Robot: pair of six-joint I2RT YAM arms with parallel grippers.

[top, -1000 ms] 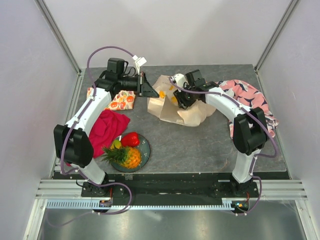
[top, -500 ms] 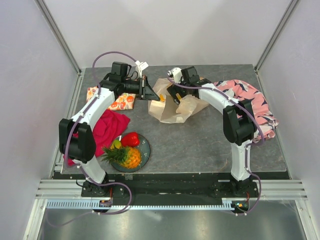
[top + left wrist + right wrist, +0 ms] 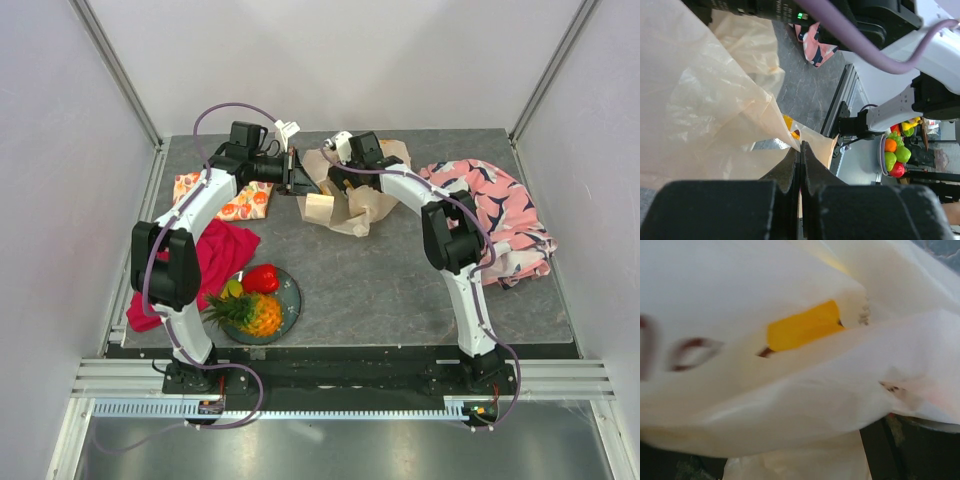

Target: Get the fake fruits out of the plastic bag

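The cream plastic bag (image 3: 352,200) lies bunched at the back middle of the table. My left gripper (image 3: 298,181) is shut on its left edge, and the thin film (image 3: 705,100) is pinched between the black fingertips (image 3: 792,165). My right gripper (image 3: 338,180) is pushed into the bag from the right. Its dark fingers (image 3: 879,450) stand wide apart, open, with film (image 3: 790,405) draped across them. A yellow patch (image 3: 802,332) shows on the film; print or fruit, I cannot tell. On the green plate (image 3: 291,300) lie a pineapple (image 3: 252,313), a red pepper (image 3: 262,278) and a small yellow-green fruit (image 3: 232,290).
A magenta cloth (image 3: 215,255) lies beside the plate at the left. An orange fruit-printed cloth (image 3: 238,200) sits under the left arm. A pink patterned cloth (image 3: 495,215) is heaped at the right. Walls and rails close in the table.
The right arm has swung left and back, and its jaws have opened. The bag has bunched up toward the back left. The left gripper has shifted slightly right, still pinching the edge.
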